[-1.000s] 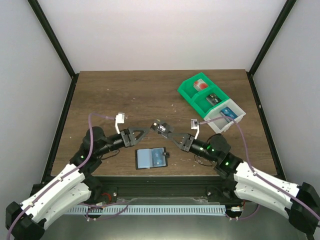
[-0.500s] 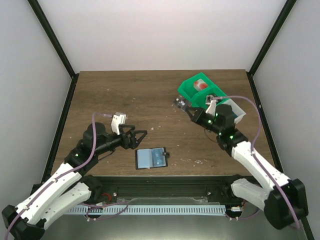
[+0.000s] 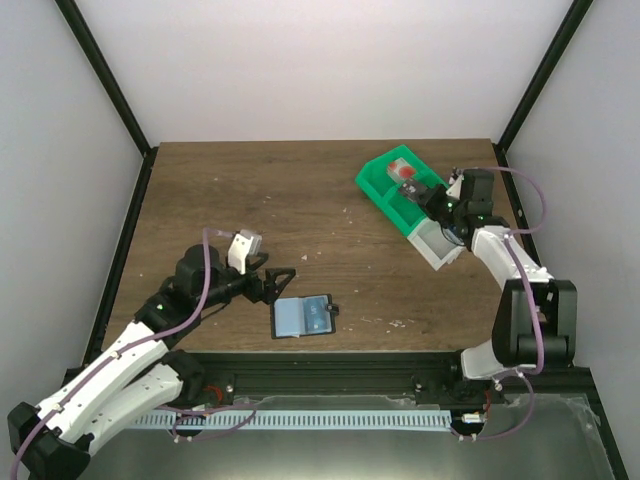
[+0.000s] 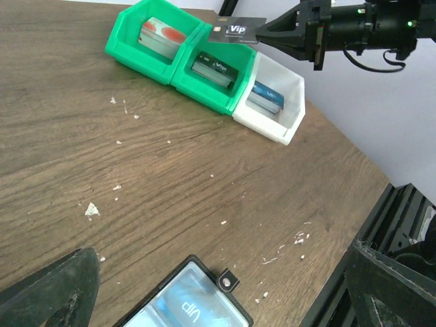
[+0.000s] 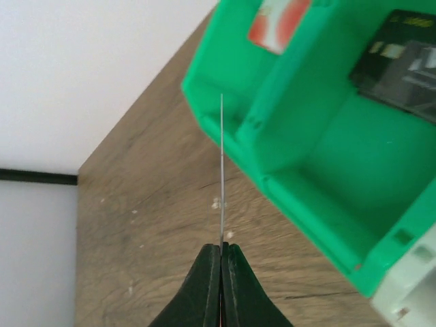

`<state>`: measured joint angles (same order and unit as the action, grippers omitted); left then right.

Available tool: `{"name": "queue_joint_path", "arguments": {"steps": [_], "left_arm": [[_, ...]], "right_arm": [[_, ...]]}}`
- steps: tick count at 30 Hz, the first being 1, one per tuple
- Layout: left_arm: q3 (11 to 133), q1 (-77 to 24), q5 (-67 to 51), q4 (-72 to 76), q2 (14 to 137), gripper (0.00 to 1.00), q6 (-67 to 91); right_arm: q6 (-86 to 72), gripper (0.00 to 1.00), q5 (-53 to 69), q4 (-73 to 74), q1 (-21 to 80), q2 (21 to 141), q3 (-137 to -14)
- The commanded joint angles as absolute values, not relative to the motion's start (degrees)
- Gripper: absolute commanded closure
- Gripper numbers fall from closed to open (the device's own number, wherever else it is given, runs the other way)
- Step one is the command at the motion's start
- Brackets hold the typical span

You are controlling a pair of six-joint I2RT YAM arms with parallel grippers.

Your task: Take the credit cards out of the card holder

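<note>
The card holder (image 3: 303, 317) lies open near the table's front edge, with a blue credit card (image 4: 182, 310) marked VIP under its clear pocket. My left gripper (image 3: 281, 283) hovers open just left of it, with nothing between its fingers (image 4: 51, 289). My right gripper (image 3: 432, 199) is shut on a dark credit card (image 4: 236, 30), also marked VIP. It holds this card over the green-and-white bin (image 3: 378, 183) at the back right. The right wrist view shows the held card (image 5: 221, 170) edge-on, above the bin's green wall (image 5: 272, 160).
The bin (image 4: 170, 73) has a red-and-white card (image 4: 161, 33) in its far green compartment, a dark card (image 4: 214, 69) in the middle one and a blue card (image 4: 266, 97) in the white one. Black frame rails run along the table's edges.
My right arm has swung from the table's middle to the bin at the back right, carrying the card. My left gripper has shifted slightly towards the card holder, still open.
</note>
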<state>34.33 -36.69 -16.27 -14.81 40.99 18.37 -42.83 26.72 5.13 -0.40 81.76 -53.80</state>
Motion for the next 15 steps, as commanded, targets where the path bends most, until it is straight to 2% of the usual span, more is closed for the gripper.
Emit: {"name": "queue_joint_path", "arguments": {"steps": [1, 15], "left_arm": [[34.34, -36.65, -16.53, -15.63, 40.83, 0.0, 16.28], [34.36, -36.65, -14.67, -15.98, 40.5, 0.0, 15.72]], "right_arm": [[-40.1, 1.0, 26.66, 9.75, -4.08, 87.31, -59.05], [-39.7, 1.0, 26.8, 10.23, -8.56, 104.48, -71.17]]}}
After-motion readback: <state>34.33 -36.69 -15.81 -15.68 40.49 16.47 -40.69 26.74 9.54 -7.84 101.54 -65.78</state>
